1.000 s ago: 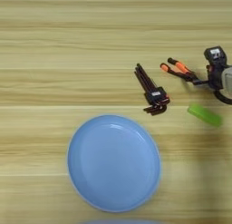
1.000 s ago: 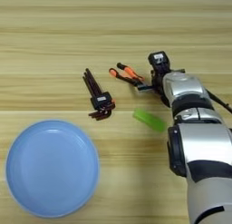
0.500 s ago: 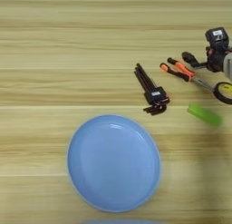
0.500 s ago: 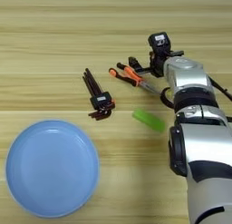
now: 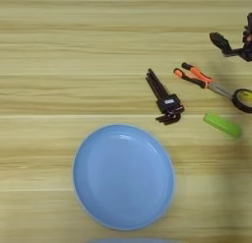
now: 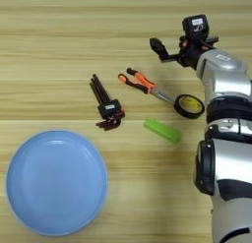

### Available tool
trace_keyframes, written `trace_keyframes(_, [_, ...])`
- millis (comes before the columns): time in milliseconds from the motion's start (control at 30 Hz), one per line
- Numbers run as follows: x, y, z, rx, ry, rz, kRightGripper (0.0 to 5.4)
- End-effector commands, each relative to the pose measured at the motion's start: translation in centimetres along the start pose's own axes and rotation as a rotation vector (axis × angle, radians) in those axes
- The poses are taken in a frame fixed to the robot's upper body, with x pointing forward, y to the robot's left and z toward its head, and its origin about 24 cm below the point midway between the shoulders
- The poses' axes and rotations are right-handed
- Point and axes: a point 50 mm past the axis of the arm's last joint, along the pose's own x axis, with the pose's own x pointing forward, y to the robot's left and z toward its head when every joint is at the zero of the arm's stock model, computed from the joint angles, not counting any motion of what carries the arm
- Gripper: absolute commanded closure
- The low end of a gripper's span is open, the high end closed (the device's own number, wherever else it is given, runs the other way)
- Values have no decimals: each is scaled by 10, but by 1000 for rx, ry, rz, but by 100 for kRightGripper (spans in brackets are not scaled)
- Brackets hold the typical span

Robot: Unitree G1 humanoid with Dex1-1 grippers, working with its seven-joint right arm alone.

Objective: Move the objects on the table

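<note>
The light-blue plate (image 5: 123, 177) lies at the front left of the table (image 5: 59, 50). Behind it to the right sits the black hex-key set (image 6: 106, 105) in its holder. The needle-nose pliers (image 6: 141, 84), with orange-and-black handles, lie flat further right, metal tip against a black tape roll (image 6: 190, 106). My right gripper (image 6: 170, 46) hovers behind the pliers, apart from them, open with nothing between its fingers. One black finger (image 6: 157, 45) sticks out to the left.
A small flat green piece (image 6: 161, 130) lies in front of the pliers. My silver forearm (image 6: 224, 138) fills the right edge of the right eye view. Bare wood stretches across the back and left of the table.
My gripper has drawn back from the pliers' tip toward the far side of the table. The pliers stay on the table, and the black tape roll now shows.
</note>
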Motion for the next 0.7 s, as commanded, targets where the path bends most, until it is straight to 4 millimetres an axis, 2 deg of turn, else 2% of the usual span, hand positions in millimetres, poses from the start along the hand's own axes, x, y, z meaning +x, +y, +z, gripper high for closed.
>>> trace_keyframes(33, [5,10,41,-43,-208,50,3])
trace_keyframes(167, [4,23,41,-50,-267,173,3])
trace_keyframes(267, [-4,35,45,-70,-324,315,3])
trace_keyframes(500, [-32,62,53,-155,-429,561,3])
trace_keyframes(700, [-57,88,46,-230,-426,759,3])
